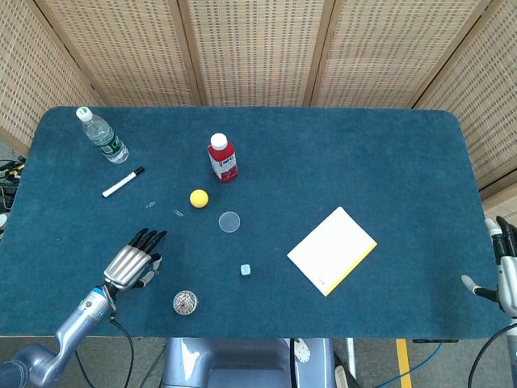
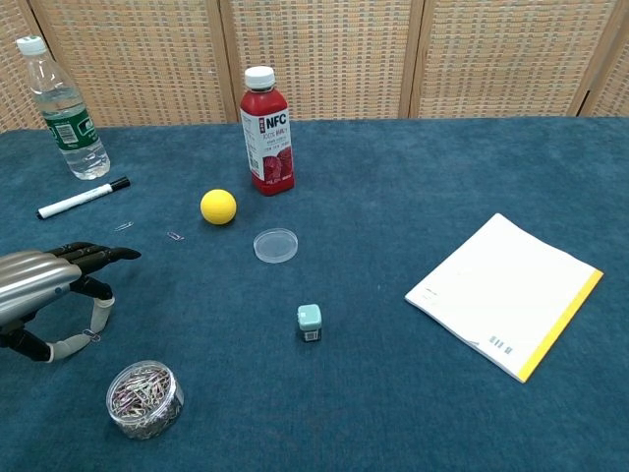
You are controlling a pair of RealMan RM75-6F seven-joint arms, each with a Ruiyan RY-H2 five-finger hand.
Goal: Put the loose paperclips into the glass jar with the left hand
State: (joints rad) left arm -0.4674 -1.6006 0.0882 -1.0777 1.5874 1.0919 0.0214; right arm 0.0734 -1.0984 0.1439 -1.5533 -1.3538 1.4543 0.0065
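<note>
I am seeing a soft, matt dark-blue cloth table cover [image 2: 413, 167], a shiny silver metal left hand [image 2: 44, 295], a clear glass jar [image 2: 144, 398] of shiny metal paperclips, and a smooth white paper notebook [image 2: 501, 290].
</note>
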